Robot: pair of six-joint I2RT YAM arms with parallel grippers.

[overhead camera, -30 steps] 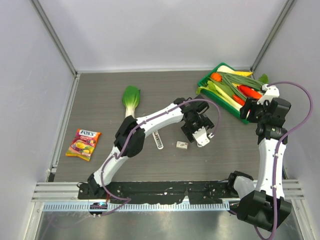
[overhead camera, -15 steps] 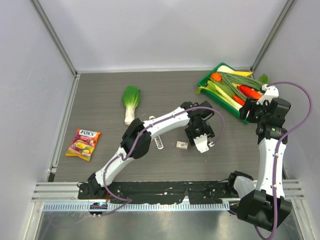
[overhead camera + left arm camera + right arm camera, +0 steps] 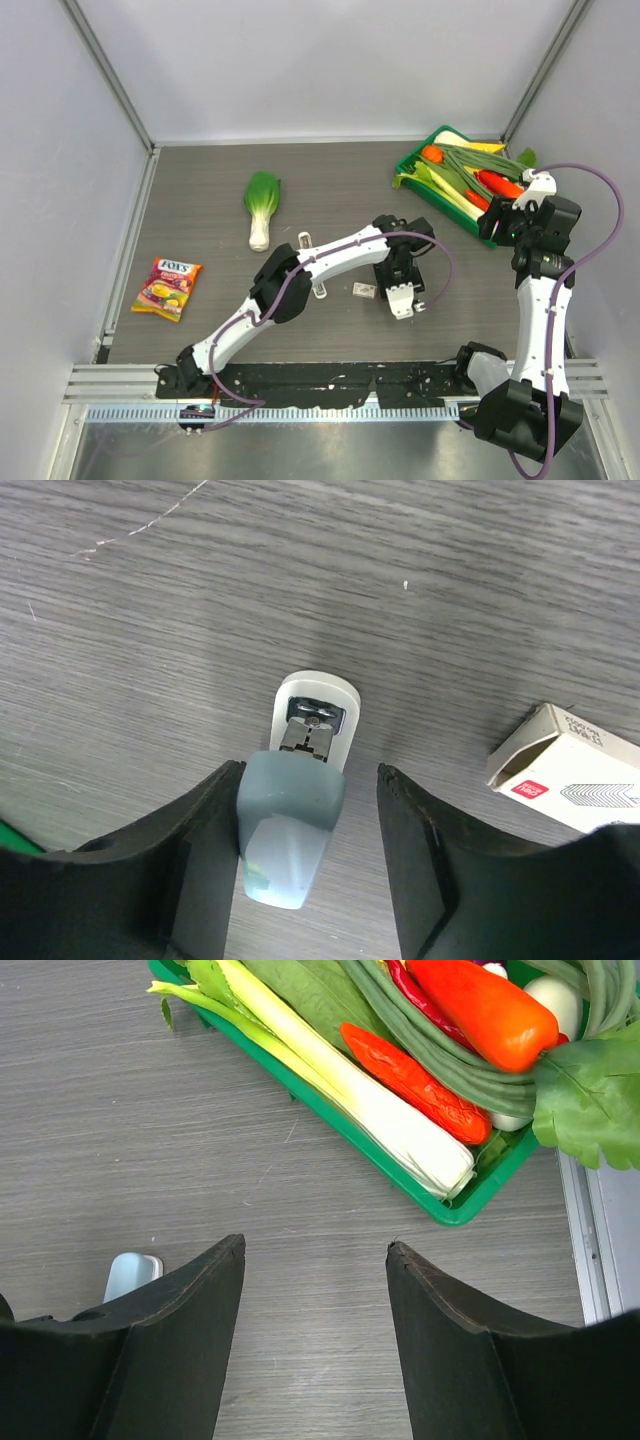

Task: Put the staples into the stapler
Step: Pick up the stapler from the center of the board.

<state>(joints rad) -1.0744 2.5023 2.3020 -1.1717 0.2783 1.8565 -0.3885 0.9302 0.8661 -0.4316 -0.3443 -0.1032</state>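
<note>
The stapler (image 3: 317, 280), blue-grey and white, lies on the table right of the staples (image 3: 364, 291), a small box. In the left wrist view this box (image 3: 565, 780) shows a red mark and an open flap at the right. My left gripper (image 3: 402, 300) is just right of the box, low over the table. Its jaws (image 3: 310, 775) are open around the stapler. The left finger touches the stapler and the right finger stands apart. A white rounded end with a metal part (image 3: 315, 712) shows beyond the stapler's blue-grey top. My right gripper (image 3: 315, 1245) is open and empty.
A green tray (image 3: 470, 1205) of vegetables sits at the back right, just beyond my right gripper (image 3: 497, 222). The stapler's end (image 3: 132, 1275) shows at the left of the right wrist view. A bok choy (image 3: 262, 200) and a candy bag (image 3: 167, 288) lie on the left.
My left gripper has moved nearer and down over the stapler, and its jaws have narrowed. The right arm has hardly moved.
</note>
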